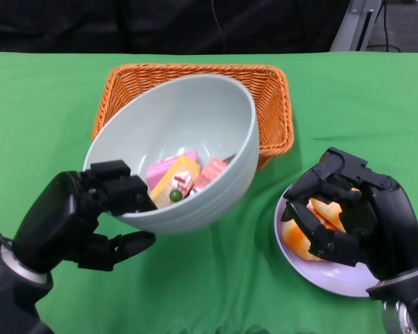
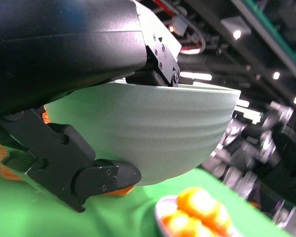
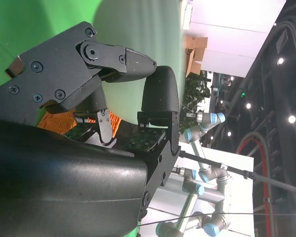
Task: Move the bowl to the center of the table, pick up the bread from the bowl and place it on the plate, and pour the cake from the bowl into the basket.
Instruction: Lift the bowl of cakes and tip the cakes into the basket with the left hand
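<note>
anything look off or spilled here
Nothing spilled. The bowl is tilted, but the left hand grips its rim, with the cake pieces still inside. The right hand rests over the bread on the plate.

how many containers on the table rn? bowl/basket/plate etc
3. The pale bowl is gripped at its near rim by the left hand, in front of the orange basket. The white plate lies under the right hand.

One bowl (image 1: 195, 125), one basket (image 1: 272, 90), one plate (image 1: 334, 278) (bread (image 1: 303, 240) on it), two hands.
</note>
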Motion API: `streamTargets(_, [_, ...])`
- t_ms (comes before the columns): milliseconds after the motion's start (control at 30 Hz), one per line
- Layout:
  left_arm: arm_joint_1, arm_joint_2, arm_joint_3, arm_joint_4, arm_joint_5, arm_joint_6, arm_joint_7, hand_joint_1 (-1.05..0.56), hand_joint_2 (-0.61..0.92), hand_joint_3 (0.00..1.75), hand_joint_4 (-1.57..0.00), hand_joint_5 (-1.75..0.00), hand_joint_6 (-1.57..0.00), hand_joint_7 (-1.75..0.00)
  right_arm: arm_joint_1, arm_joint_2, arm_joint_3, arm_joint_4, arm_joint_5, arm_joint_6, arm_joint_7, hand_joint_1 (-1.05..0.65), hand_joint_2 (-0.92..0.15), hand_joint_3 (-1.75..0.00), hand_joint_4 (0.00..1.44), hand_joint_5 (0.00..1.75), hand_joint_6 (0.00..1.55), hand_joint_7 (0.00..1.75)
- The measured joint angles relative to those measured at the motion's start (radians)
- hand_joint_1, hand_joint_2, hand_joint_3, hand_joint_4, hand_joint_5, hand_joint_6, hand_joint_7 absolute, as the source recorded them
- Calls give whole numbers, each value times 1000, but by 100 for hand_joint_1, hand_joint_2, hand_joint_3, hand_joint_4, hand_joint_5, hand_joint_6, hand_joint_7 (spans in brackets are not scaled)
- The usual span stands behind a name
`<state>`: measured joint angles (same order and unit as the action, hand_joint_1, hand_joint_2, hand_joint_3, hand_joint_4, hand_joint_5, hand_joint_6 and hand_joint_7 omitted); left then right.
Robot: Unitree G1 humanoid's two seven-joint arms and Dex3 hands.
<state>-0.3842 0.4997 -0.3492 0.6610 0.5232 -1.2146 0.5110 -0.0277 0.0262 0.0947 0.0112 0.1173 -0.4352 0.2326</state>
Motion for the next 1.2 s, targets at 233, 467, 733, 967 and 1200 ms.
streamTargets(233, [7,-63,42,-59,-247,49,-233,-1,61,112,-76,-175,-72,-155,-3,6,2,33,22,-4,14,-20,-60,-75,73,153,73,118])
streamTargets(467, [-84,-147,82,-38,-436,221,-493,-8,67,107,-74,-175,-62,-164,-2,15,19,75,14,-21,22,-23,-55,-84,74,151,72,119])
streamTargets(733, [-219,-264,159,111,-489,290,-644,-17,86,66,-72,-175,-65,-147,5,17,46,107,-10,-32,41,-22,-53,-89,71,154,67,126])
streamTargets(967, [-331,-325,201,238,-458,294,-658,-16,87,65,-70,-175,-63,-150,6,18,50,146,-25,-53,49,-23,-56,-83,71,152,70,121])
streamTargets(1200, [-413,-372,221,362,-427,301,-659,-15,88,63,-70,-175,-59,-151,4,21,52,180,-29,-72,49,-24,-58,-80,71,152,70,122])
